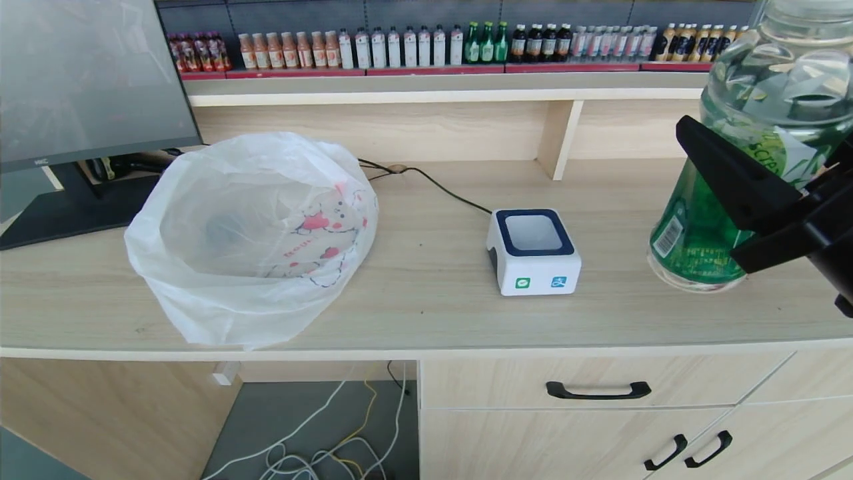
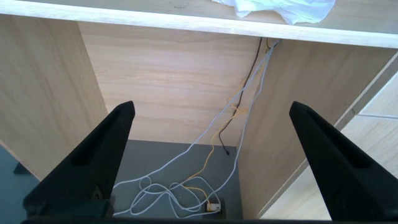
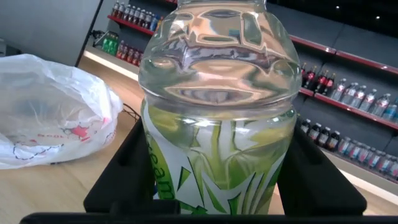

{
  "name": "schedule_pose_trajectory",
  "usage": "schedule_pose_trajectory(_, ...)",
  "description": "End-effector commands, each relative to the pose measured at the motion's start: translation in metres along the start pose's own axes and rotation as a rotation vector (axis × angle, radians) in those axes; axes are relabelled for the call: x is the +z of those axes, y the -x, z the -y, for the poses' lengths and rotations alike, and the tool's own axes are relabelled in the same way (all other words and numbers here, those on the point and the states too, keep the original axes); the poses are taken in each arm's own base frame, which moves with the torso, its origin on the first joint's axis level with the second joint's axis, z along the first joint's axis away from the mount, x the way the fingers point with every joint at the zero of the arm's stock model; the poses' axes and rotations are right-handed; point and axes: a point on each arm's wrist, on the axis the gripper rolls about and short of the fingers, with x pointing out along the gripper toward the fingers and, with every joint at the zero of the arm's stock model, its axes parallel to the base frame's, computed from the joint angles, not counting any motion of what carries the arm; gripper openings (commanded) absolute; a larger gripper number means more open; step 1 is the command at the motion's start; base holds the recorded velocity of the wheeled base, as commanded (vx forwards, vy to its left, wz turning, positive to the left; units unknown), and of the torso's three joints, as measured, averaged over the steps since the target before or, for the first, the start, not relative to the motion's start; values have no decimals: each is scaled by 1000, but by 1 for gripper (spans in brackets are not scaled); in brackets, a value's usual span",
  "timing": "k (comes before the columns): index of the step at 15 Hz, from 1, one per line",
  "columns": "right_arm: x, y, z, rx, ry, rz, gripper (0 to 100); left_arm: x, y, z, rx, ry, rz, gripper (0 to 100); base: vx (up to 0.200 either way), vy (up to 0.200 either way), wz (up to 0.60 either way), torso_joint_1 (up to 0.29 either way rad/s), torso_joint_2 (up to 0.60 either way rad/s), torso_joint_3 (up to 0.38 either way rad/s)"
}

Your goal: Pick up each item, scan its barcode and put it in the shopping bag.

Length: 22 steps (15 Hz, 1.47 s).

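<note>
The bottle [image 1: 760, 100] stands at the far right of the head view, a clear plastic one with a green-and-white label wrapped round its lower half and a barcode strip low on its left side. It is upright, its base low over the right end of the counter [image 1: 426, 313]; whether the base touches the wood cannot be told. The right gripper [image 3: 219, 186] pinches it, one black finger [image 1: 733, 177] lying across the label and the jaws pressed against either side of the bottle's body, as the right wrist view shows close up.

Left of the bottle, in the middle of the head view, sits the scanner [image 1: 533, 250], a small white box with a dark-framed window on top and two small coloured squares on its front edge. It is well apart from the bottle. A dark cable [image 1: 440, 188] runs from it toward the back of the counter.

Farther left lies the shopping bag [image 1: 200, 273], a thin whitish plastic bag with a red printed pattern, its mouth open upward and its lower edge reaching the counter's front lip.

The left gripper [image 2: 211, 109] is below the counter's edge, its jaws spread wide with nothing between them, over a tangle of wires [image 2: 186, 193] on the floor.

In the upper left of the head view stands a dark monitor [image 1: 86, 73]. Along the top runs a shelf of drinks bottles [image 1: 433, 47]. At the lower right are drawers with black handles [image 1: 598, 390].
</note>
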Motion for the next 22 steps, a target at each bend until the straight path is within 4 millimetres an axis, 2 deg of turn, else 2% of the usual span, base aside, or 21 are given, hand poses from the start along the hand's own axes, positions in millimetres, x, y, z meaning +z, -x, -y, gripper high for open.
schedule_pose_trajectory(1,0,0,0,-1,1,2,0,0,0,0,1,0,0,100,0,200,0,2,-2,-2)
schedule_pose_trajectory(6,-1,-8,0,0,60,42,0,0,0,0,1,0,0,100,0,0,0,0,0,0)
schedule_pose_trajectory(8,-3,-9,-3,60,144,67,0,0,0,0,-1,0,0,100,0,0,0,0,0,0)
schedule_pose_trajectory(12,-9,-35,-13,213,314,207,0,0,0,0,1,0,0,100,0,0,0,0,0,0)
schedule_pose_trajectory(14,-12,-35,-15,258,334,235,0,0,0,0,-1,0,0,100,0,0,0,0,0,0)
schedule_pose_trajectory(18,-29,-42,-25,377,422,296,0,0,0,0,1,0,0,100,0,0,0,0,0,0)
schedule_pose_trajectory(20,-32,-44,-22,387,460,314,0,0,0,0,1,0,0,100,0,0,0,0,0,0)
schedule_pose_trajectory(22,-47,-48,-11,414,526,318,0,0,0,0,1,0,0,100,0,0,0,0,0,0)
